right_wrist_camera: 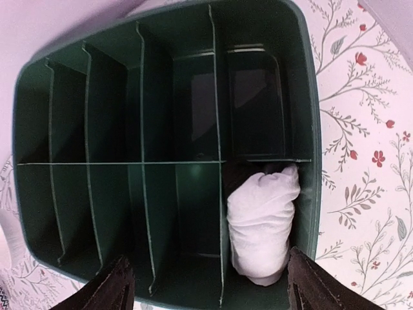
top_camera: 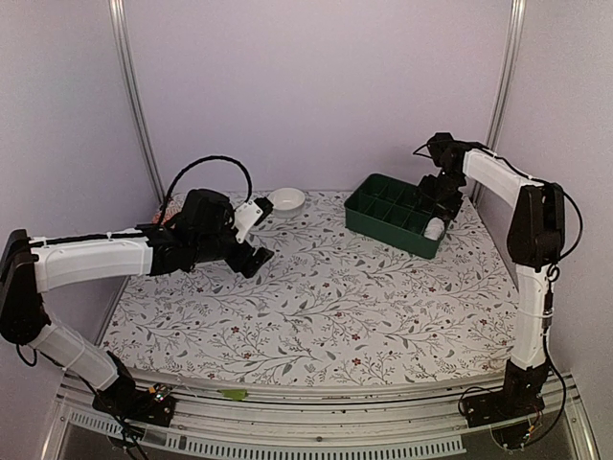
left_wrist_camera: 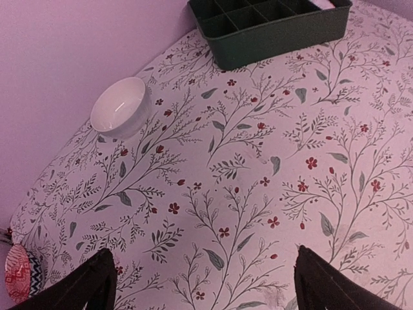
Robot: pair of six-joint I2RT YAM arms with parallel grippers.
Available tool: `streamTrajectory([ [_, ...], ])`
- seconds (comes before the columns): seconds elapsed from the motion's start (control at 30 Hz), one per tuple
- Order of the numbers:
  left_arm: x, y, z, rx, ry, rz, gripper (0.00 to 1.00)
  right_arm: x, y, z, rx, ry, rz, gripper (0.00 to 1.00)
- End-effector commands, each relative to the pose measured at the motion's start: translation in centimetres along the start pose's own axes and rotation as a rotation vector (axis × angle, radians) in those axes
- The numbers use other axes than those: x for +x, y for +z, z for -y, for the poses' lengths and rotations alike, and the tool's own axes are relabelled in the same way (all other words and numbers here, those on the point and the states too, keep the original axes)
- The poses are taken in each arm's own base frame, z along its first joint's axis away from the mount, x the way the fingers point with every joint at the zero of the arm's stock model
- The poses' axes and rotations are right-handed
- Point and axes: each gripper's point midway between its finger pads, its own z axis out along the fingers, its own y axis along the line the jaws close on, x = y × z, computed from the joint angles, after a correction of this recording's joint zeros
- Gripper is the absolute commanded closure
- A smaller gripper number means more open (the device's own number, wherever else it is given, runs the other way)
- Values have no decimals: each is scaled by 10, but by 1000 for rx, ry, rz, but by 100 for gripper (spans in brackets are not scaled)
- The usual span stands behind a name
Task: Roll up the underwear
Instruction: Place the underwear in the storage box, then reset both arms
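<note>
The underwear [right_wrist_camera: 261, 223] is a white rolled bundle with a dark end, lying in the corner compartment of the green divided box [right_wrist_camera: 313, 129]. In the top view, the underwear [top_camera: 434, 228] shows as a white spot at the near right end of the green divided box [top_camera: 383, 233]. My right gripper [right_wrist_camera: 210, 263] hovers over that box, open, with its fingers wide apart and holding nothing. In the top view the right gripper [top_camera: 442, 196] hangs just above the box. My left gripper [left_wrist_camera: 205, 258] is open over the bare floral cloth, far from the box; the top view shows the left gripper [top_camera: 257, 251] at mid-left.
A small white round bowl [top_camera: 286, 199] sits at the back of the table, and the left wrist view shows the bowl [left_wrist_camera: 119, 106] near the wall. The green box [left_wrist_camera: 277, 32] has several other compartments holding nothing. A red patterned object [left_wrist_camera: 16, 274] lies at the far left edge.
</note>
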Motion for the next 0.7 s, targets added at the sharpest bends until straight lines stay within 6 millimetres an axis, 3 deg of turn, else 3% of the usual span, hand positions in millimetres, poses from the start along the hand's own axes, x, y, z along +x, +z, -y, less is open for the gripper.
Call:
streamTrajectory([
  [0.0,-17,-3,0,-1,2,41,4,-31,-36,-14,-83,-28,118,18],
  [0.33,-14,-6,-2,-13,13,35,4,-23,1,-21,-86,-42,78,21],
  [0.67,-10,-7,-5,-32,26,24,4,-20,44,-6,-12,-62,63,21],
])
